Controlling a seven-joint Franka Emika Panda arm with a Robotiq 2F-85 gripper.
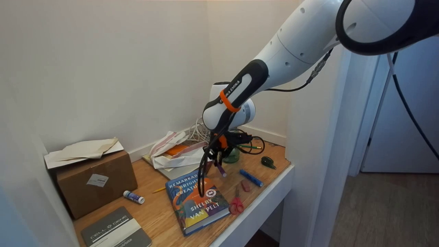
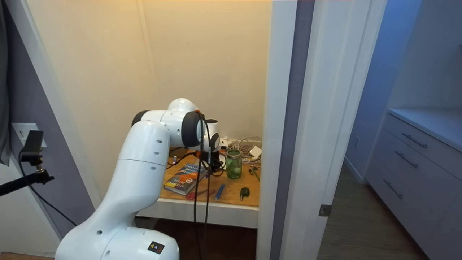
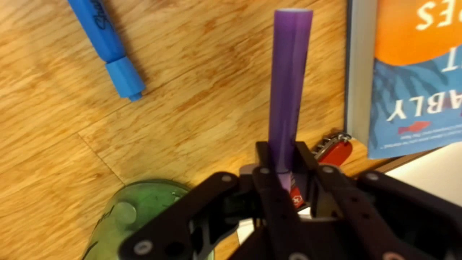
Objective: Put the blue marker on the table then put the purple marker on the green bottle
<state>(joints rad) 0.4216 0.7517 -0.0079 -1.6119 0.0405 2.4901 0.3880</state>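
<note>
The blue marker (image 1: pixel 251 178) lies on the wooden table (image 1: pixel 154 211), near its front edge. It also shows in an exterior view (image 2: pixel 219 191) and in the wrist view (image 3: pixel 104 39). My gripper (image 3: pixel 281 155) is shut on the purple marker (image 3: pixel 290 79) and holds it above the table. The purple marker also shows under the gripper in an exterior view (image 1: pixel 222 170). The green bottle (image 2: pixel 234 169) stands upright on the table beside the gripper. It shows at the lower left of the wrist view (image 3: pixel 144 224), partly hidden by the gripper.
A book (image 1: pixel 199 202) lies beside the gripper. A red pocket knife (image 3: pixel 334 153) lies below it. Red scissors (image 1: pixel 236 206), a pink eraser (image 1: pixel 245 185) and a small dark-green item (image 1: pixel 268 162) lie near the front edge. A cardboard box (image 1: pixel 99 185) and white cables (image 2: pixel 249 144) are further off.
</note>
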